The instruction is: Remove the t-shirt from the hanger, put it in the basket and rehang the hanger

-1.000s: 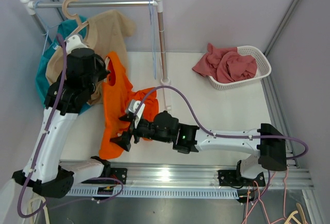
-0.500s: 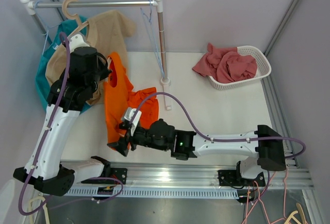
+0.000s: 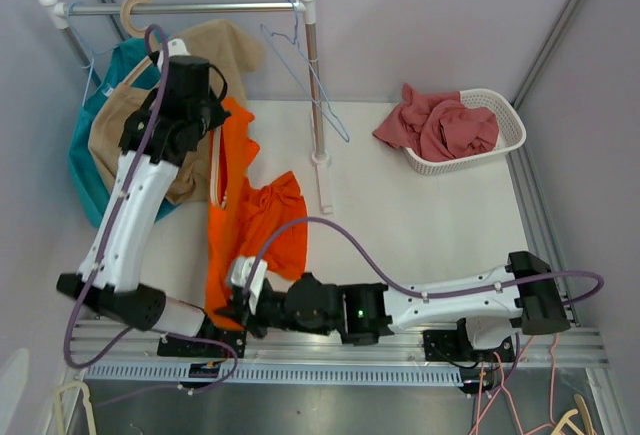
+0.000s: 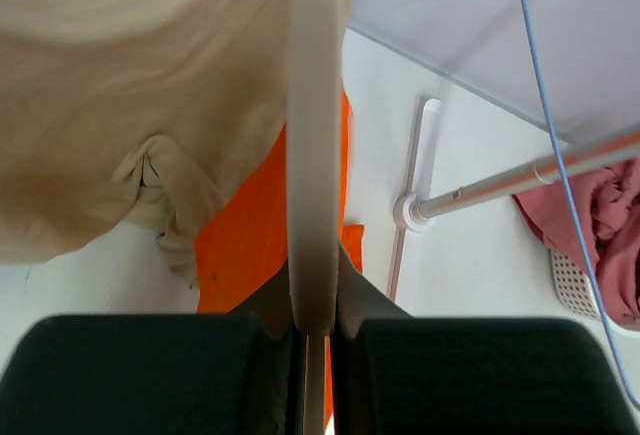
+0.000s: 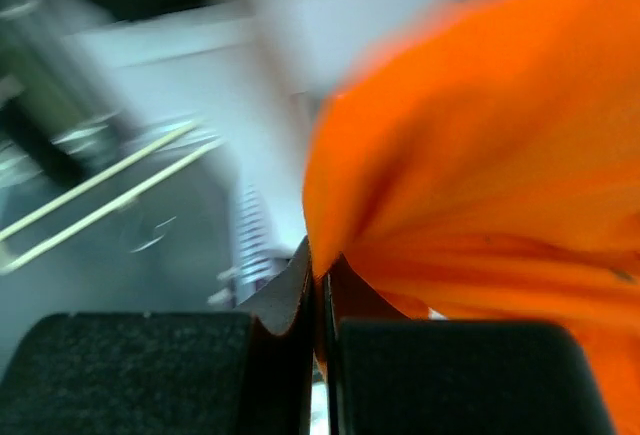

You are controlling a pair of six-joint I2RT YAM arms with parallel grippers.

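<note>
The orange t-shirt (image 3: 240, 210) is stretched lengthwise between my two grippers at the table's left. My left gripper (image 3: 203, 115) is at the shirt's top, shut on the pale hanger (image 4: 315, 155), whose bar runs down inside the shirt (image 3: 218, 170). In the left wrist view the bar passes straight between my jaws (image 4: 313, 315), orange cloth (image 4: 240, 245) behind it. My right gripper (image 3: 237, 305) is near the front rail, shut on the shirt's lower edge. In the blurred right wrist view an orange fold (image 5: 480, 175) is pinched between the jaws (image 5: 320, 275).
A beige shirt (image 3: 205, 55) and a teal garment (image 3: 85, 160) hang from the rack rail (image 3: 200, 7) at back left. A blue wire hanger (image 3: 312, 80) swings by the rack post (image 3: 316, 105). A white basket (image 3: 505, 130) with red cloth (image 3: 440, 120) sits at back right.
My right gripper has shut on the shirt's lower edge and drawn it toward the front rail. The left arm has shifted the hanger slightly back, as the shirt stretches.
</note>
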